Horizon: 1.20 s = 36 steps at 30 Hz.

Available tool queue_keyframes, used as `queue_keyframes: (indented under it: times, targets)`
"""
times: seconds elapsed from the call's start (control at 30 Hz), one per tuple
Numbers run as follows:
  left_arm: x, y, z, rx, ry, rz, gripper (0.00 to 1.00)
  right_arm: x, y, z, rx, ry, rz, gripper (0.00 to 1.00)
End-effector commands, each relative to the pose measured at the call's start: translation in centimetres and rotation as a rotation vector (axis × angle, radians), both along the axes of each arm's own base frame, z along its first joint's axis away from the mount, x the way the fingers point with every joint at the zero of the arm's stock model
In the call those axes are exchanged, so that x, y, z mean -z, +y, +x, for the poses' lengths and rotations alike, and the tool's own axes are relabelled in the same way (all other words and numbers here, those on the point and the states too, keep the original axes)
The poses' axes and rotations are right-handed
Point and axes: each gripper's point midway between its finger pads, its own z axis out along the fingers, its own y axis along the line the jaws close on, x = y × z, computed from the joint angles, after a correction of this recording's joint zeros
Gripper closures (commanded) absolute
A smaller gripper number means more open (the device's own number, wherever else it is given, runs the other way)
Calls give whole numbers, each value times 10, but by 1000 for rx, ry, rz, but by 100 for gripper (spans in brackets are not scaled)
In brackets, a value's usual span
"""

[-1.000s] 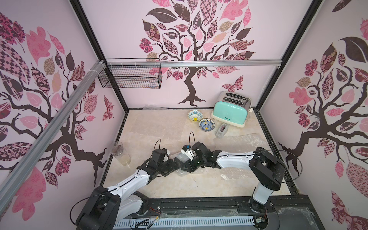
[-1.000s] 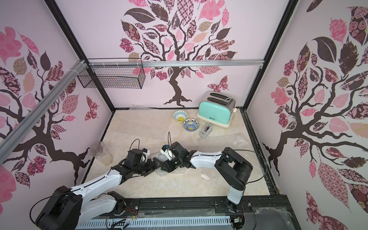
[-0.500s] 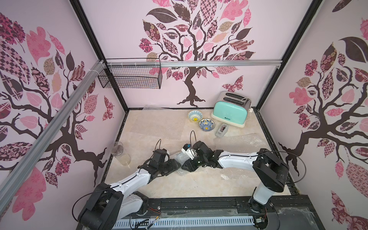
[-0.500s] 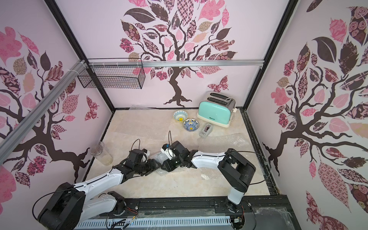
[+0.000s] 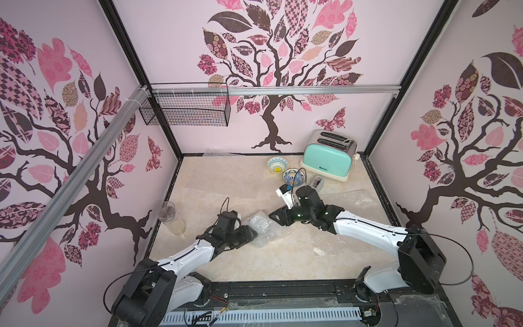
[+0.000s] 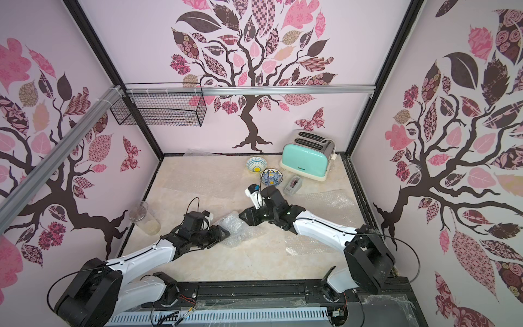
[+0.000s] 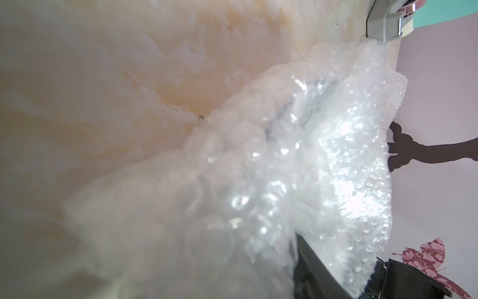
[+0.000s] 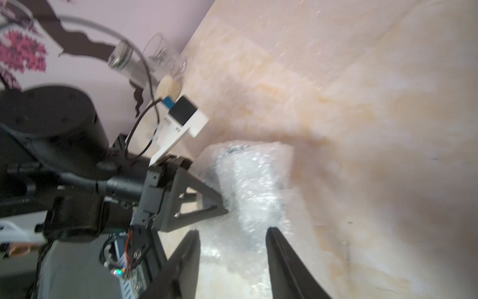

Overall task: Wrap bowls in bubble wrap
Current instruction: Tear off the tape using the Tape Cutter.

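Bubble wrap point(image 5: 262, 226) in half-closed left gripper point(image 5: 254, 234)

Bundle point(image 5: 260, 226): contents veiled. Only a dark streak shows through the wrap in both wrist views, and what it is cannot be told.
Left gripper point(image 6: 226, 234): tips sunk against the bundle; one finger point(image 7: 315, 266) alone shows in its own view, cut by the edge — grip unreadable.
Right gripper point(image 8: 232, 229): fingers cut off at the edge.
Glass point(image 8: 144, 62): smeared by blur.
Grey box point(image 5: 318, 182): too small to name.
Toaster point(image 7: 450, 10): only a corner in the left wrist view.

Two bowls point(image 5: 277, 165) point(image 5: 293, 177), one bubble-wrap bundle point(image 5: 259, 223), one toaster point(image 5: 327, 161), one glass point(image 5: 172, 219)
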Motion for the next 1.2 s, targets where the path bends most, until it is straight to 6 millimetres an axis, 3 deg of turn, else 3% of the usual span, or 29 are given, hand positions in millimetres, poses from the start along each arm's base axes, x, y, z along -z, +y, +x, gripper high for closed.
queue_keyframes:
  times: [0.0, 0.1, 0.23, 0.33, 0.43, 0.67, 0.97, 1.17]
  targets:
    - [-1, -1, 2, 19, -13, 10, 45, -13, -45, 36, 199, 14, 49, 51]
    - [-1, -1, 2, 22, -15, 12, 45, -18, -102, 74, 414, 59, 135, 50]
    - [0, -1, 2, 25, -15, 20, 45, -5, -183, 116, 681, 113, 178, 49]
    - [-1, -1, 2, 25, -17, 19, 46, 7, -216, 137, 759, 163, 224, 50]
    - [0, 0, 2, 25, -16, 22, 46, 22, -222, 155, 751, 238, 233, 54]
    - [0, 0, 3, 23, -16, 23, 46, 46, -212, 177, 712, 298, 261, 56]
    - [0, -1, 3, 23, -16, 23, 46, 74, -206, 184, 698, 372, 280, 57]
    - [0, -1, 4, 26, -16, 22, 46, 83, -201, 185, 680, 400, 308, 57]
